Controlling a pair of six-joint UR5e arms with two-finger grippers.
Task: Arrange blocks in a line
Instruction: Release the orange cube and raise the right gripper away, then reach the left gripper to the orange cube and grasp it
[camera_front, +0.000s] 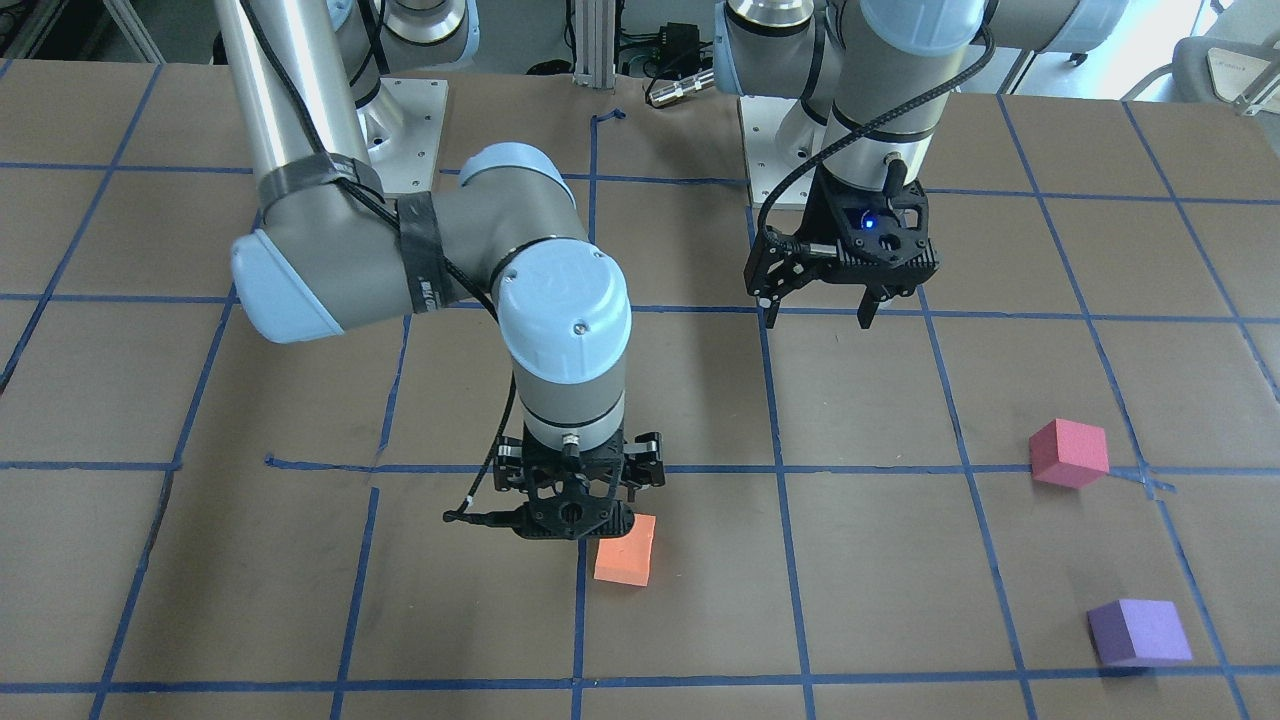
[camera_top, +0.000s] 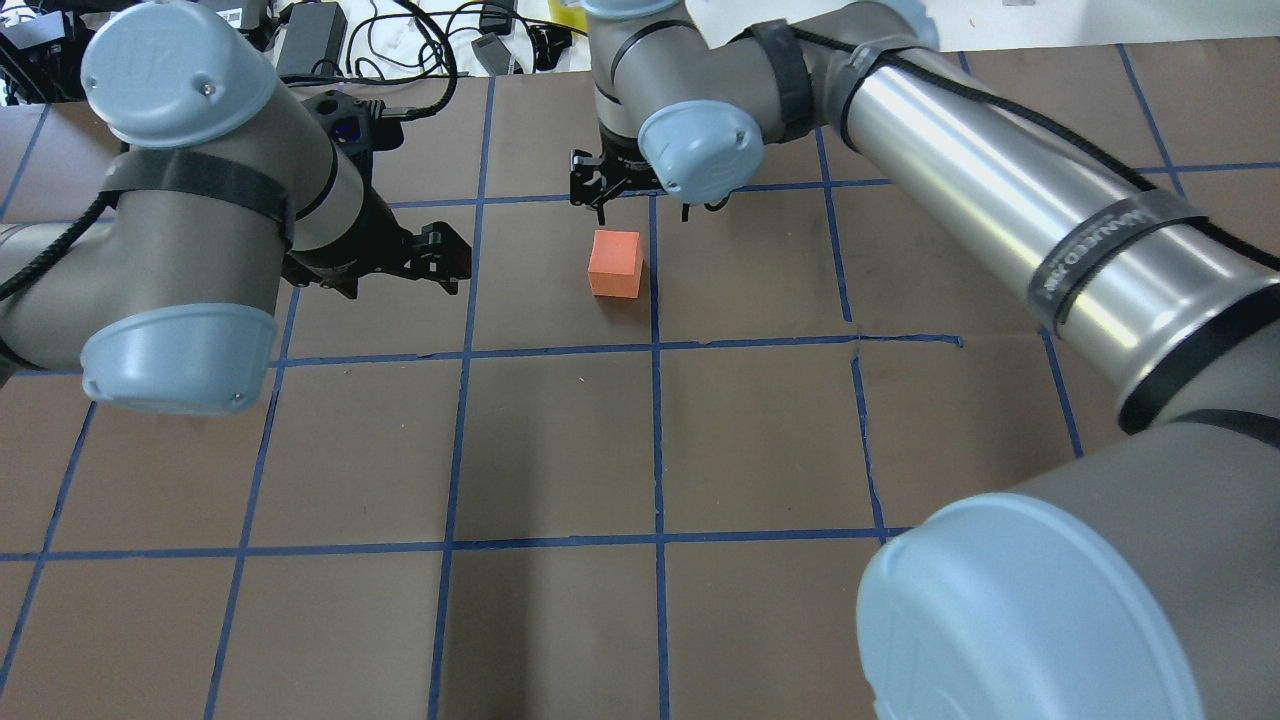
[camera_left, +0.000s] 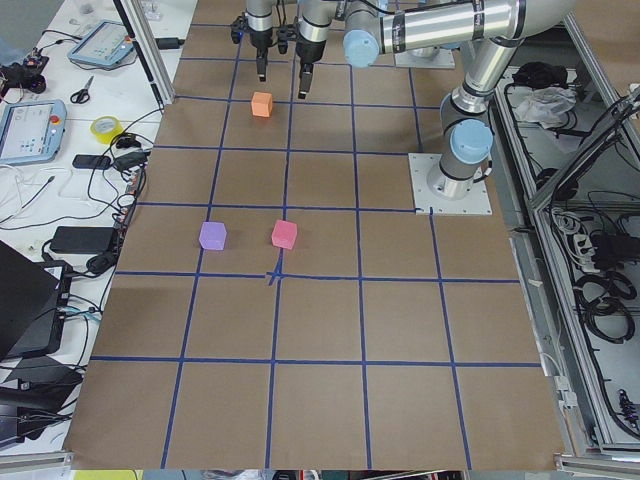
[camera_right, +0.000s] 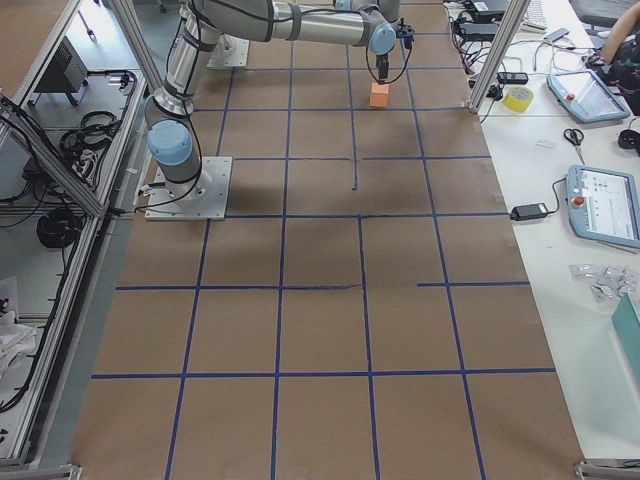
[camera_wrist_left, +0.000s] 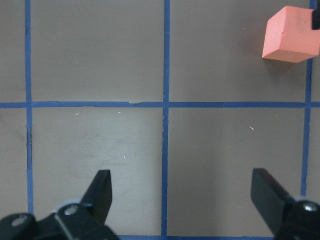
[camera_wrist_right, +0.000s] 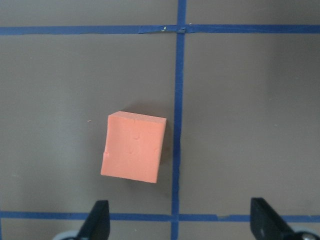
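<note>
1. On the counter (camera_front: 300, 600), read as a dial in the front-facing view, the orange block (camera_front: 625, 552) lies at about 6 o'clock. The pinkish-red block (camera_front: 1070, 453) lies between 3 and 4 o'clock and the purple block (camera_front: 1138, 632) at 4 o'clock. Those two sit near each other, well apart from the orange one.
2. The right hand (camera_wrist_right: 182, 222) hovers close over the orange block, released, its fingers spread wide with nothing between them.
3. The left hand (camera_front: 818, 312) hangs above bare counter, likewise spread and empty.
4. As I read it, the step in hand is picking up the orange block to carry it toward the other two; no line is formed yet.
5. From the right wrist camera, the block sits at 11 o'clock of the gap between the fingers. It lies just beside a blue tape line (camera_wrist_right: 179, 75) and is turned slightly off square. The right hand should draw away and the left hand slide toward the block until it is centred, then twist a little so the pads meet two flat faces.
6. Descend until the fingers straddle the block's sides, stop short of the counter, and close gently. Foam probably squashes, and it may pivot if pinched on a corner.
7. The pinkish-red and purple blocks already run roughly 11 to 5 o'clock, so extending that run looks like the shortest job.
</note>
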